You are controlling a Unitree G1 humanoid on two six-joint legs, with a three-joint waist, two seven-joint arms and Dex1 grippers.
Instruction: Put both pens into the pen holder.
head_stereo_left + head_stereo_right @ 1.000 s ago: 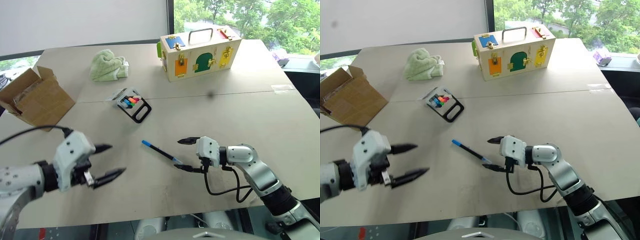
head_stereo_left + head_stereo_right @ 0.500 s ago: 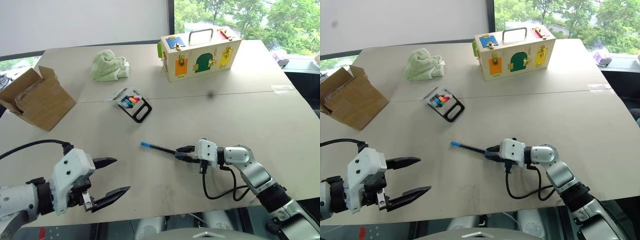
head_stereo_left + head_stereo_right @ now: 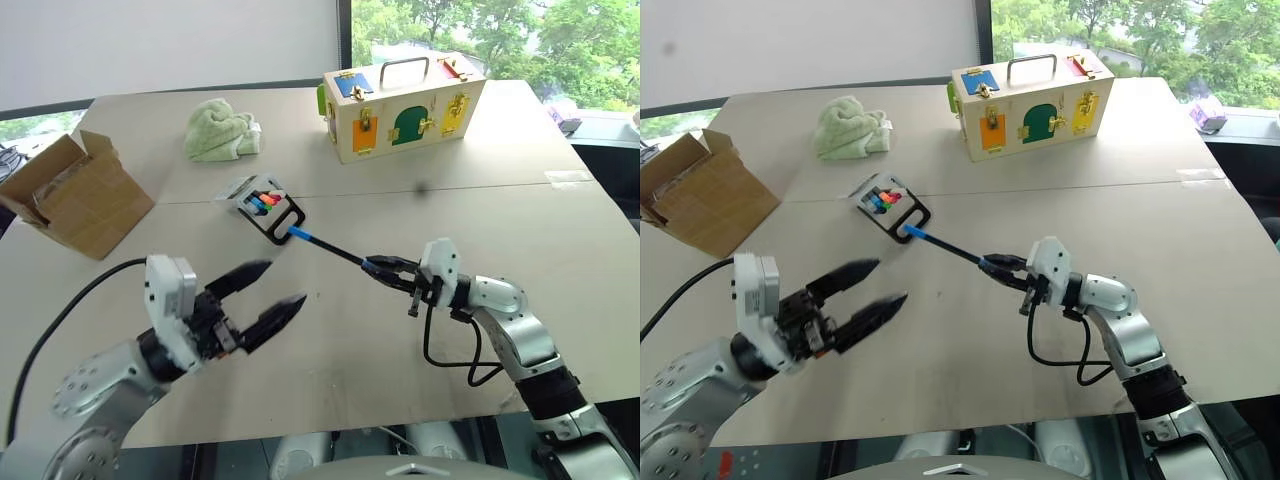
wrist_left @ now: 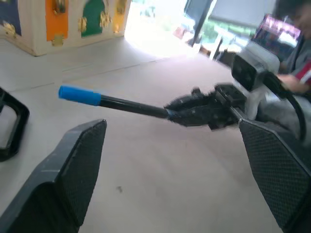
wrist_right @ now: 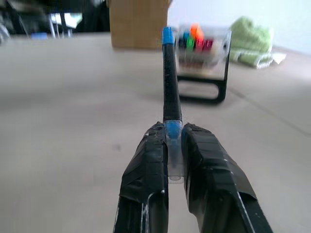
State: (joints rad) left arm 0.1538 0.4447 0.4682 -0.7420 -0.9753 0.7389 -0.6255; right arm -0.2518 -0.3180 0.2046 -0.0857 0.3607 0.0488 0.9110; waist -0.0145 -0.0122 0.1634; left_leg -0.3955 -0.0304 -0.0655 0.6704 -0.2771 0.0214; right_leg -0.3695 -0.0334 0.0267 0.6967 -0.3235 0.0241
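Observation:
My right gripper (image 3: 385,268) is shut on the pale end of a slim dark pen (image 3: 330,248) and holds it above the table, nearly level. The pen's blue cap (image 3: 298,235) points at the pen holder (image 3: 262,206), a small clear container with a black looped frame and coloured marker tips. In the right wrist view the fingers (image 5: 146,170) pinch the pen (image 5: 170,77), and the pen holder (image 5: 201,53) stands just beyond its tip. My left gripper (image 3: 282,283) hovers open and empty to the pen's near left. In the left wrist view the pen (image 4: 79,95) crosses beyond the fingers (image 4: 73,165).
A brown cardboard box (image 3: 75,195) sits at the table's left edge. Behind the holder lies a green towel (image 3: 222,132). The wooden latch box (image 3: 405,100) with a handle stands at the back right. A seam runs across the table (image 3: 480,190).
My right gripper shut on the pen's end and lifted it off the table, the blue cap swinging up toward the holder. The open left gripper moved right and up toward the middle.

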